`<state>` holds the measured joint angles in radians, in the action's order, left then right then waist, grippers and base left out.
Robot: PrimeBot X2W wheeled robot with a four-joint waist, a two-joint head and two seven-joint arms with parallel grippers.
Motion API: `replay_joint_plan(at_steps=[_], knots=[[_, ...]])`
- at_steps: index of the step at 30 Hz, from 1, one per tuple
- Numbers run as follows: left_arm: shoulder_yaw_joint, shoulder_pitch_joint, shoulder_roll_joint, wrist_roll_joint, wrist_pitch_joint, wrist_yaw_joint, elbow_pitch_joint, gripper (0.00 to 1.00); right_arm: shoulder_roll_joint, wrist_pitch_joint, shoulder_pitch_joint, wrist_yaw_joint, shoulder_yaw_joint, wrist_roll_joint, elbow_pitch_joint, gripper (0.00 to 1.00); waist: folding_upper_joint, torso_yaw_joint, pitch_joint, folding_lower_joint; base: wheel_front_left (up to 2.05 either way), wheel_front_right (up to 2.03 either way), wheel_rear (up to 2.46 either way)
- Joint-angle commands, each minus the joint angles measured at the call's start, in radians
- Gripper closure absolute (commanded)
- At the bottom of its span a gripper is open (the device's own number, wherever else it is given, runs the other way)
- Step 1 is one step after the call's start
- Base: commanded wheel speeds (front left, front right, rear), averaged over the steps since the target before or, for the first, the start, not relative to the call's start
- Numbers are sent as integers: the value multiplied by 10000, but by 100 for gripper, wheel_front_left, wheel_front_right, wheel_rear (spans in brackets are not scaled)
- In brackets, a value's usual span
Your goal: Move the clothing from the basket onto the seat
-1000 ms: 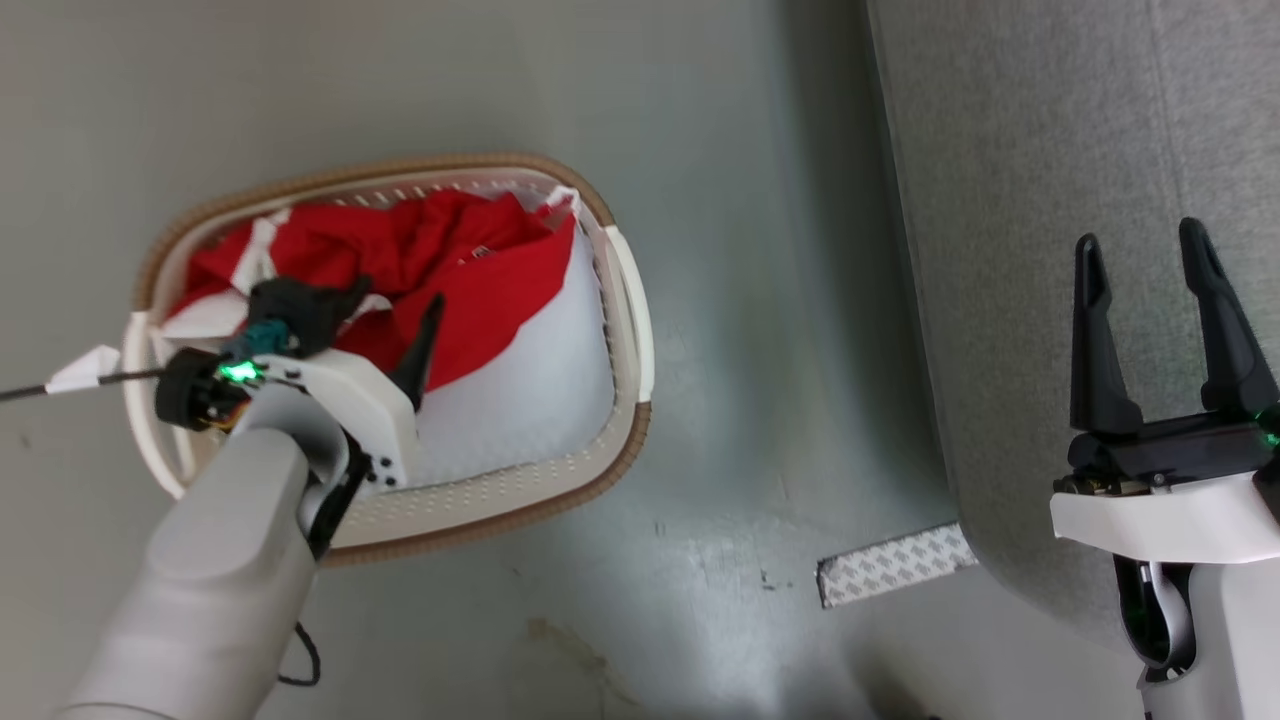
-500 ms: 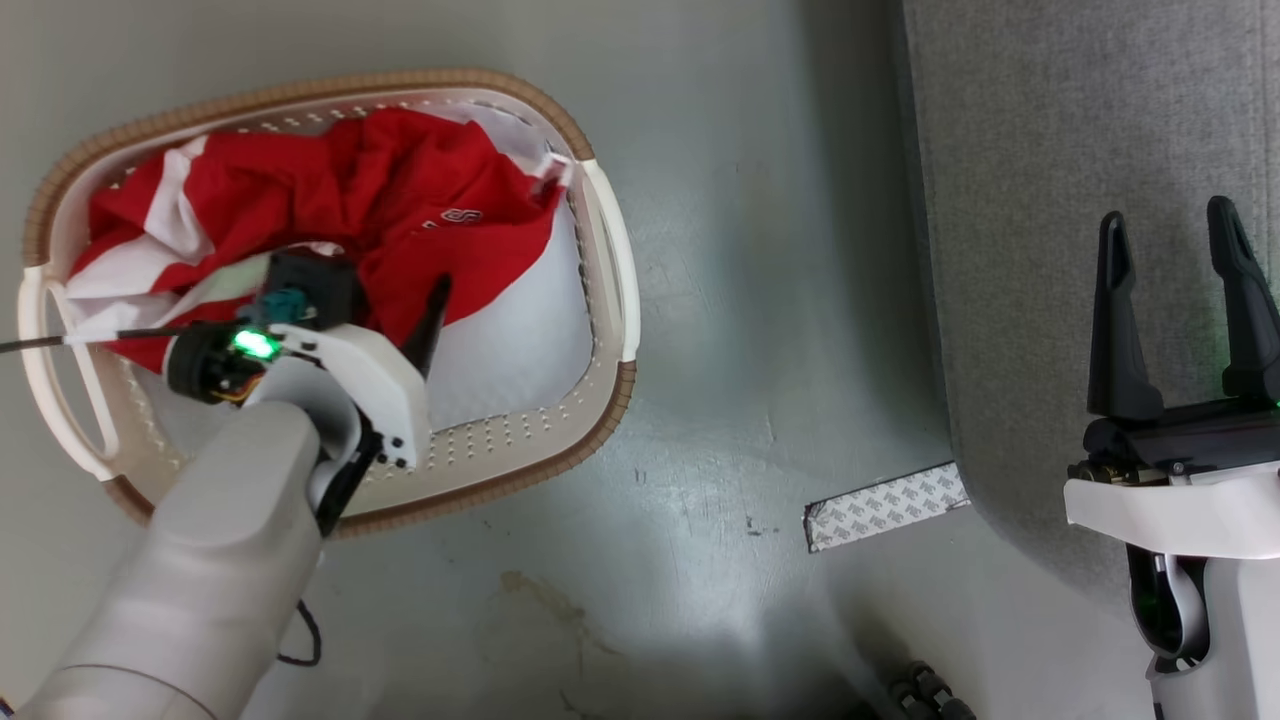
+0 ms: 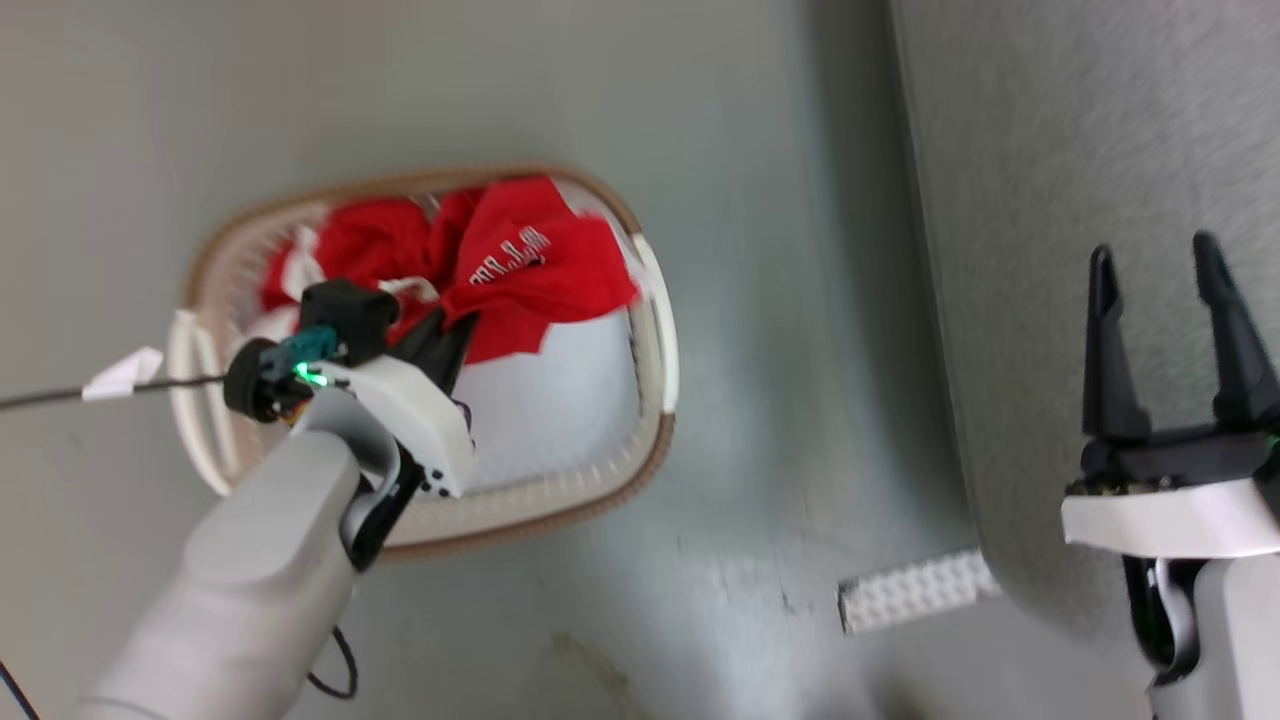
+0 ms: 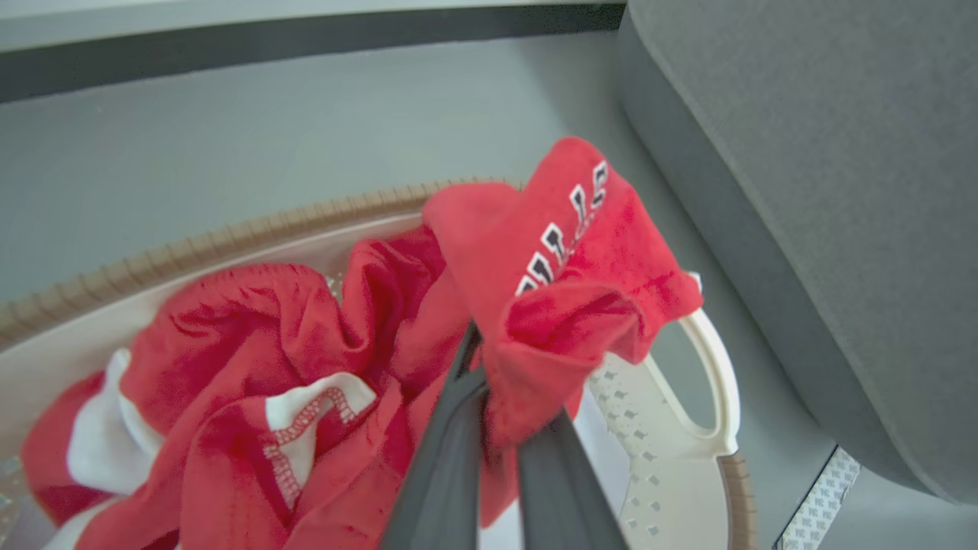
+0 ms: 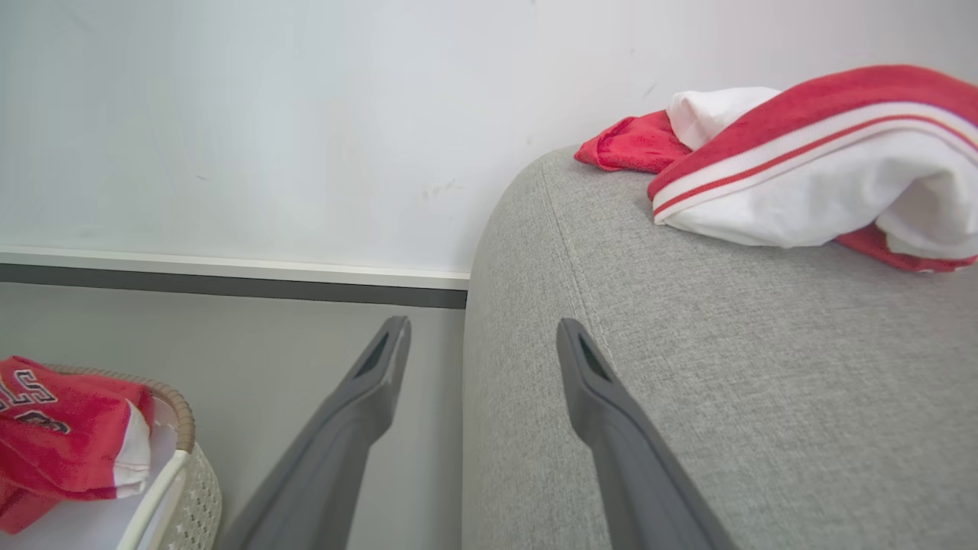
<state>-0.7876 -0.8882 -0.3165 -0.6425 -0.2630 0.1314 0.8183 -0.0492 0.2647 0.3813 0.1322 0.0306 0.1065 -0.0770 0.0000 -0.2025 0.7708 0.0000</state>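
Observation:
The cream basket with its brown rim sits on the grey floor, left of the grey sofa. Red and white clothing lies bunched at its far end, above bare white lining. My left gripper is shut on a fold of the red garment, which bears white lettering and is lifted above the basket rim. My right gripper stands open and holds nothing, over the sofa's edge. Another red and white garment lies on the sofa.
A patterned tape strip lies on the floor by the sofa's corner. A thin black cable with a white tag runs left from my left wrist. A white wall with a dark baseboard stands behind the basket and sofa.
The head camera has shifted. My left gripper has closed on the red garment and pulled a lettered fold up and right, bunching the cloth. The right gripper keeps its pose.

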Motion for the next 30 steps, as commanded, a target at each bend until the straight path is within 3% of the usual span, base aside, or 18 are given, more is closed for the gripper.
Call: replay_joint_plan(at_steps=[1, 9, 18, 30], knots=[[205, 405, -49, 91, -14, -18, -322, 100, -22, -5, -281, -29, -19, -86, -179, 0, 0, 554, -1495, 0, 0, 0, 0], [1303, 2445, 278, 527, -14, -298, -1774, 100, -29, -5, -1360, -29, 21, -397, -1067, 0, 0, 1227, -4829, 0, 0, 0, 0], [1759, 4275, 334, 695, -15, -783, -3168, 100, -24, -5, -2871, -29, -138, -464, -1766, 0, 0, 1713, -7484, 0, 0, 0, 0], [1887, 5457, -301, 543, 431, -1634, -5564, 100, -22, -5, -3649, -29, -814, -95, -1766, 0, 0, 1892, -8438, 0, 0, 0, 0]])
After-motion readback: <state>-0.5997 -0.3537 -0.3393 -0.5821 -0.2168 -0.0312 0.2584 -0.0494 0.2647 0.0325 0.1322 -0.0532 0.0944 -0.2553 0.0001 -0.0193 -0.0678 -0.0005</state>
